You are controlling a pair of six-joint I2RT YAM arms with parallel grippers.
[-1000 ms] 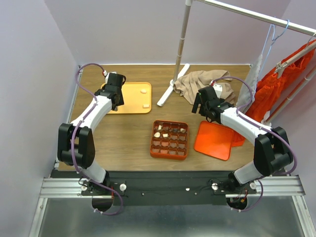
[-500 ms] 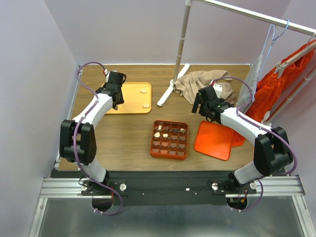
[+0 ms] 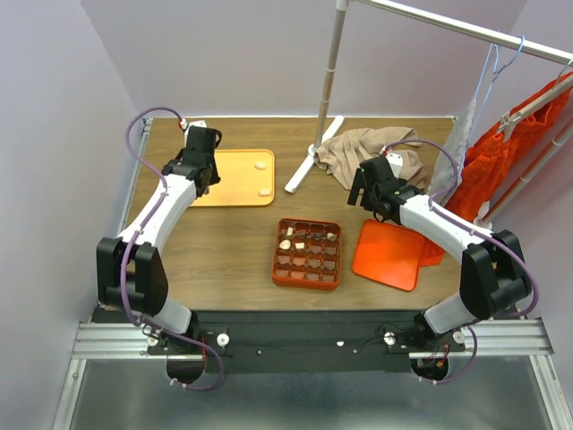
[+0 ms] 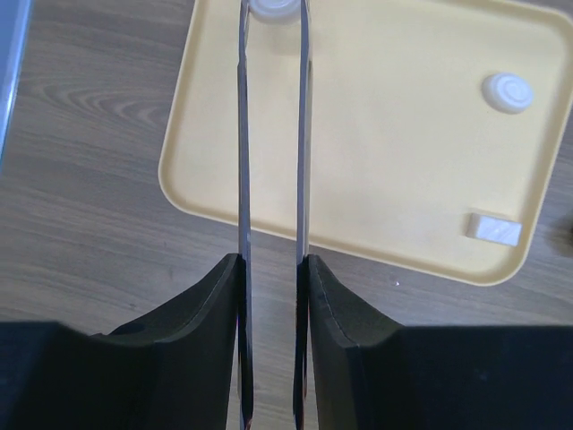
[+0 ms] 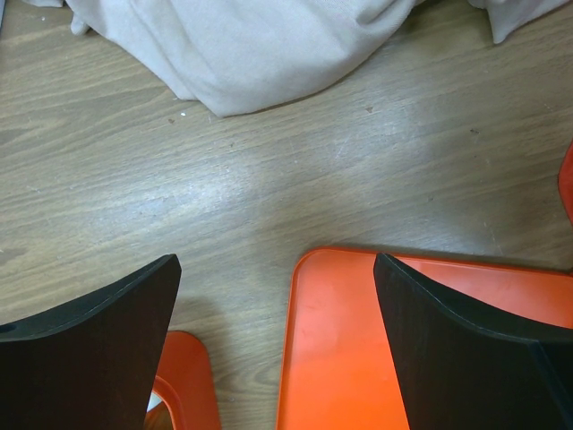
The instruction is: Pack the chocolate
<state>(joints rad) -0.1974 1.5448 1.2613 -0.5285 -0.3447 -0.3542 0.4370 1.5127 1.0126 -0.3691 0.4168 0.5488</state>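
Note:
Two cream-white chocolate pieces, one round point(image 4: 508, 91) and one rectangular point(image 4: 493, 229), lie on the yellow tray point(image 4: 394, 161). A third white piece point(image 4: 274, 7) sits at the tray's left end, between the long thin blades of my left gripper point(image 4: 272, 12); the blades stand narrow and touch both its sides. In the top view the left gripper point(image 3: 200, 184) reaches over the tray's left edge point(image 3: 235, 199). The orange gridded box point(image 3: 307, 278) holds several white and brown pieces point(image 3: 286, 243) in its far rows. My right gripper point(image 3: 358, 193) hovers open and holds nothing.
A flat orange tray point(image 3: 388, 254) lies right of the box, under the right gripper point(image 5: 277, 340). Beige cloth point(image 3: 363, 148) and a rack foot point(image 3: 309, 161) lie at the back. Orange garments point(image 3: 501, 152) hang at the right.
The left arm has lifted its gripper a little and its elbow swung left, while its blades narrowed around the white piece at the tray's left end. The right arm has not moved.

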